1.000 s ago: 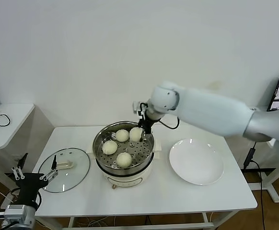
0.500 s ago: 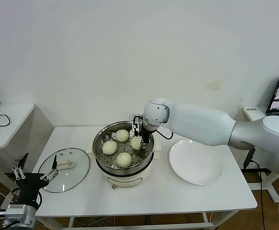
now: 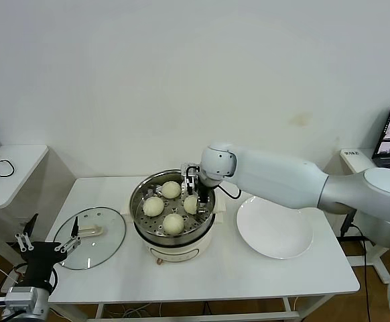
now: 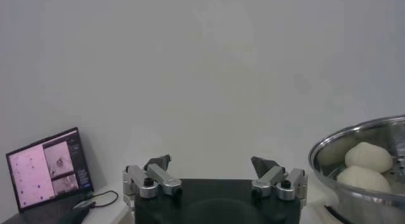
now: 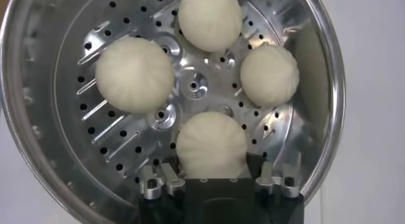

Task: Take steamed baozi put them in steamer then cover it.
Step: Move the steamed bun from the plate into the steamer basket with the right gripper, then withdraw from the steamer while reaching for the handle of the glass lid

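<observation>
Nearest the robot, the left pincer (image 3: 44,249) hangs low off the desk's (image 3: 202,268) front left corner, its fingers spread wide with nothing between them. Just beyond it, the cover (image 3: 90,237) lies flat on the desk, left of the steamer (image 3: 175,211) and apart from it. The steamer sits mid-desk with all four steamed baozi (image 3: 173,223) resting on its perforated tray, spaced around the centre. An empty white plate (image 3: 274,226) lies to its right. The right arm reaches in from the right, forearm stretched over the plate's far edge and wrist bent downward, so the right pincer (image 3: 193,191) points into the pot. In the right wrist view its fingers (image 5: 154,181) stand released on either side of the nearest bun (image 5: 211,147).
</observation>
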`<control>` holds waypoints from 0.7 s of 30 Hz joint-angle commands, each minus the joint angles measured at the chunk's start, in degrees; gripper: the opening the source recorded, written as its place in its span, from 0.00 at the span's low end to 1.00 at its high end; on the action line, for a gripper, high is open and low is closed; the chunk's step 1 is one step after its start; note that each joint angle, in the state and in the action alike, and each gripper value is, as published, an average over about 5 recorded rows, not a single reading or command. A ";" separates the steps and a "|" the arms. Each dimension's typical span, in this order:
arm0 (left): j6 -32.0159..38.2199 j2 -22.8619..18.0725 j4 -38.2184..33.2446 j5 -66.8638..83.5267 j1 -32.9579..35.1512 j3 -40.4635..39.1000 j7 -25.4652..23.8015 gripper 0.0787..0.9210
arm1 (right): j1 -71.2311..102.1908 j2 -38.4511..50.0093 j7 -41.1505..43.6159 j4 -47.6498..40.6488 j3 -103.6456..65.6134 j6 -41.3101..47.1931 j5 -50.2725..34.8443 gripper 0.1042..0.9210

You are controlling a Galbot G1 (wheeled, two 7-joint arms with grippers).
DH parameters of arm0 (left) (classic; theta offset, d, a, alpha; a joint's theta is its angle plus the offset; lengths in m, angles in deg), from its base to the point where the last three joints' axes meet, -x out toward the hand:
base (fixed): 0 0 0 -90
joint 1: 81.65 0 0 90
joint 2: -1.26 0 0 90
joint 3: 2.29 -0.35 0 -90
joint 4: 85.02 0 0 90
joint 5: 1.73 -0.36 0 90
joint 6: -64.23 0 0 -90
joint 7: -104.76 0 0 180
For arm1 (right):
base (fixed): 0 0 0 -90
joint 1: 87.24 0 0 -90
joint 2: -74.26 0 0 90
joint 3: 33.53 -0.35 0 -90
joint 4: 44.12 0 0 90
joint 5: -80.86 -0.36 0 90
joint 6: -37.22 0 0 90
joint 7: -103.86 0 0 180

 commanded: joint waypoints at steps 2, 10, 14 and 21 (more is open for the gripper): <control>-0.10 -0.10 -0.14 0.02 -0.18 -0.18 -0.01 0.88 | -4.11 4.93 -2.04 5.62 -3.94 0.72 -2.73 0.88; -0.04 0.17 0.18 0.21 -0.37 -0.18 0.12 0.88 | 0.24 12.07 -23.21 13.72 -9.33 -1.79 -14.03 0.88; 0.31 0.36 0.57 0.28 -0.35 -0.06 0.27 0.88 | 7.93 15.03 -39.46 18.69 -15.15 -7.95 -17.59 0.88; 0.75 0.33 1.66 -0.35 -0.58 -0.46 0.23 0.88 | 27.08 17.65 -51.86 22.82 -31.25 -23.16 -10.99 0.88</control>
